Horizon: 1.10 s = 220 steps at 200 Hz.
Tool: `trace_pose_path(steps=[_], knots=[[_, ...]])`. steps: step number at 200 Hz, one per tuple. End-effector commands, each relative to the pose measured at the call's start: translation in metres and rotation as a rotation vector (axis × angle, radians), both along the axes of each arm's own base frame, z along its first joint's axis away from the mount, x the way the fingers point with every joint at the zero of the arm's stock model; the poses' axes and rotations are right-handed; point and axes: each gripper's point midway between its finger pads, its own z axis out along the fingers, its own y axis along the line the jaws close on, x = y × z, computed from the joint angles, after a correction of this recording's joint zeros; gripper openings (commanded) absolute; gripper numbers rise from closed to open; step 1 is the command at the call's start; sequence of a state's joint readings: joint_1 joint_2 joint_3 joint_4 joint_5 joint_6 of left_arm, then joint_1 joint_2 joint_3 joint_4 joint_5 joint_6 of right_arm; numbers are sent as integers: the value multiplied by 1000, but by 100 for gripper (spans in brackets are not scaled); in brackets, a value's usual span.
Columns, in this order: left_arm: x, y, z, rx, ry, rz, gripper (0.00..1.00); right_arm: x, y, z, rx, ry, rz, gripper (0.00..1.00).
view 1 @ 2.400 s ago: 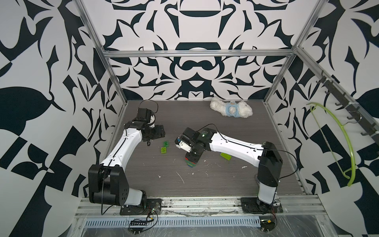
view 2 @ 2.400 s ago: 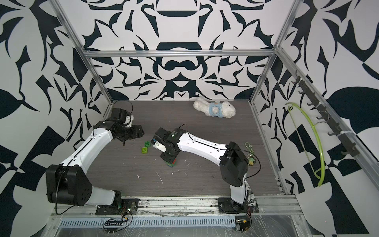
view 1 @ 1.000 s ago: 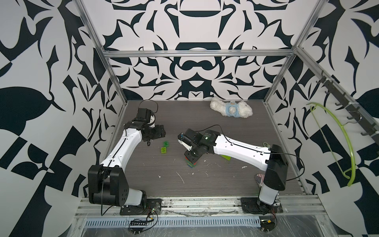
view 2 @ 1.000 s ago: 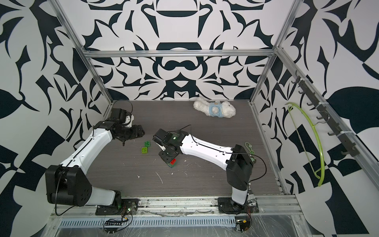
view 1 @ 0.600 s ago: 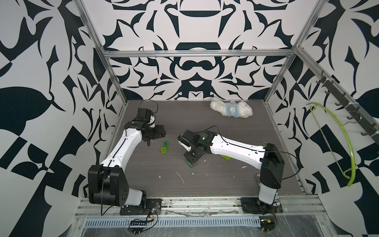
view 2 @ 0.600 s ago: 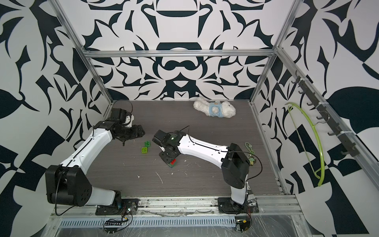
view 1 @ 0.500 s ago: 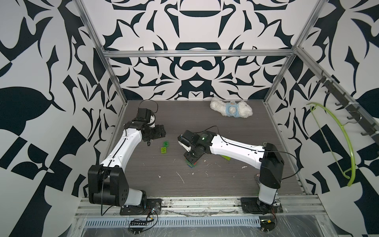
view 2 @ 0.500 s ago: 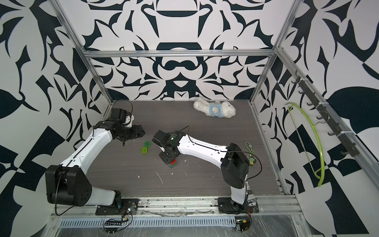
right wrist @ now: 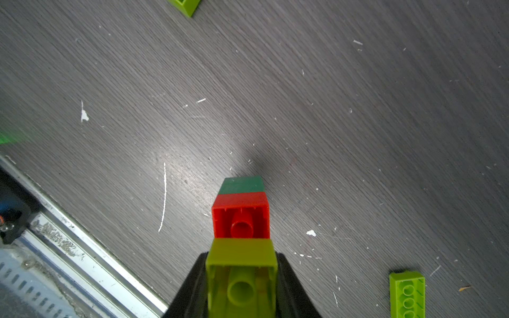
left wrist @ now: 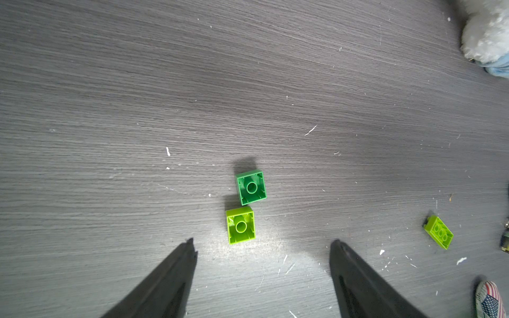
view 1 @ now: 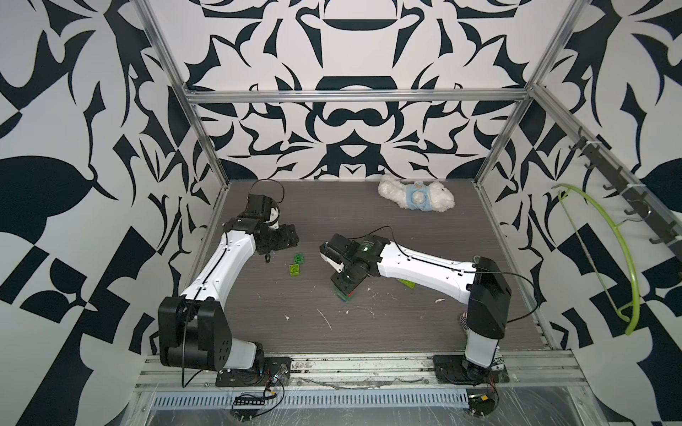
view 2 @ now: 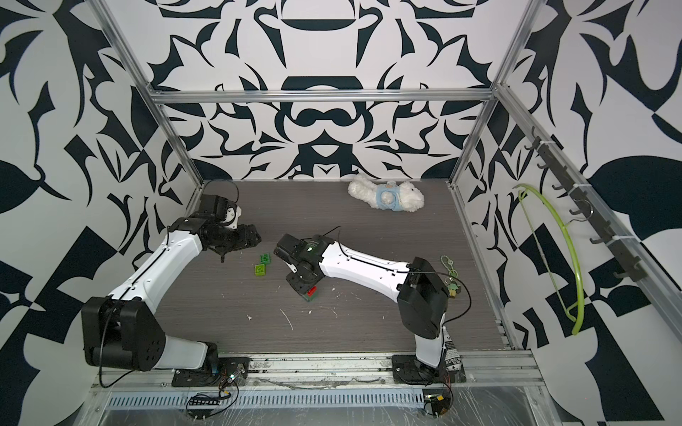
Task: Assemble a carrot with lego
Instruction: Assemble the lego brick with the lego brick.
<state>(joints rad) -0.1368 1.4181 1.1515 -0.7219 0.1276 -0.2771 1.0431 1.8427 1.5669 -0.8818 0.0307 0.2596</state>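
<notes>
Carrot stack [right wrist: 241,217], pinched by the right gripper [right wrist: 241,257], may snap apart if pressed askew; left gripper [left wrist: 263,243] gapes empty.

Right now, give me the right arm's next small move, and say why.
Probably keep the joined lime and red bricks still in the right gripper. Both hollow undersides face the wrist camera; the red one, against the dark green brick, hangs in the air with the lime brick, so the lime brick is already joined to it.
</notes>
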Motion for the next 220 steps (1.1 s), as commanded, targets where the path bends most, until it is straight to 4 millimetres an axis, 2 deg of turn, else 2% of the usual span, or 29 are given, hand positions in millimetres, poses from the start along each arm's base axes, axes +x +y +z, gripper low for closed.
trace_pose_path(steps=[1,39,103,161,205,220], knots=[[-6,0,1,-11,-3,-1,84,-4,-4,-11,-36,16,5,30],[-6,0,1,-10,-3,-2,84,-8,-11,-19,-69,31,7,30],[-6,0,1,-11,-3,-2,84,-9,-19,-20,-76,17,-10,29],[-6,0,1,-12,-3,1,84,-15,-32,-37,-112,27,-44,28],[-6,-1,0,-22,-1,7,84,-17,-34,-38,-96,2,-29,27],[-6,-3,-1,-34,3,8,84,-15,-31,-31,-71,-16,-6,27]])
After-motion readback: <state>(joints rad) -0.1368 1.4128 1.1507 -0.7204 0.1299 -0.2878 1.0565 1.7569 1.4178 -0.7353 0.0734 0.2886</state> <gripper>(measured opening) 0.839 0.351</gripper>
